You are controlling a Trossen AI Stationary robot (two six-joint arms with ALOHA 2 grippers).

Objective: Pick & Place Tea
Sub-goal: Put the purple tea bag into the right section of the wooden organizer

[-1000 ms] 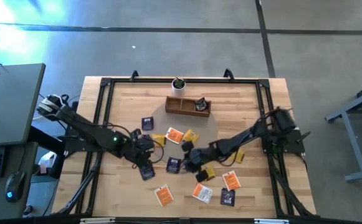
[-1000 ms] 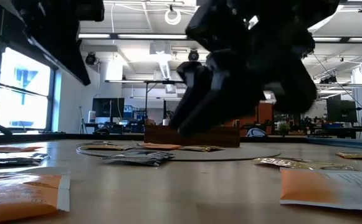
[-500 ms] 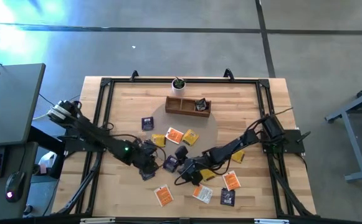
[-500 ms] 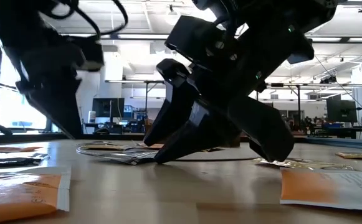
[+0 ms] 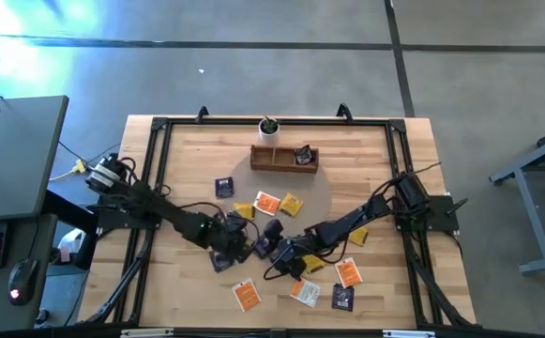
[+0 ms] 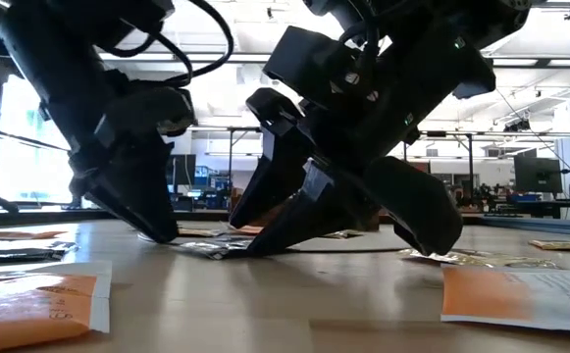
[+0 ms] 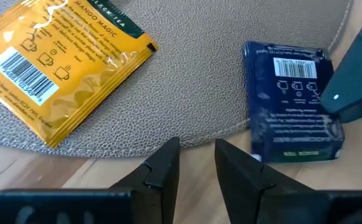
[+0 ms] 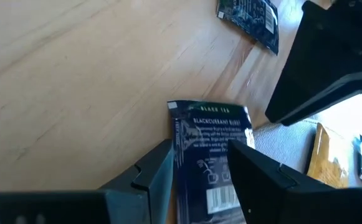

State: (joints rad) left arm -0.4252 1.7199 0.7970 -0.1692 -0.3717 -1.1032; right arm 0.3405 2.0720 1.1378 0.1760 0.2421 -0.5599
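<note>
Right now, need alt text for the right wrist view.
The right gripper straddles a dark purple blackcurrant tea sachet lying on the wooden table, fingers open either side. The left gripper looms close beyond it, with another dark sachet farther off.

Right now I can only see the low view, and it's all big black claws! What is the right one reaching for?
Observer: The right gripper has its fingers open on either side of a dark blackcurrant sachet lying flat on the wooden table.
Operator: And the left one?
Observer: The left gripper holds nothing. A yellow mango sachet lies on the grey mat ahead of it.
Operator: Is any tea in the box yet?
Observer: One dark sachet sits in the wooden tray, at the end on the right arm's side.
</note>
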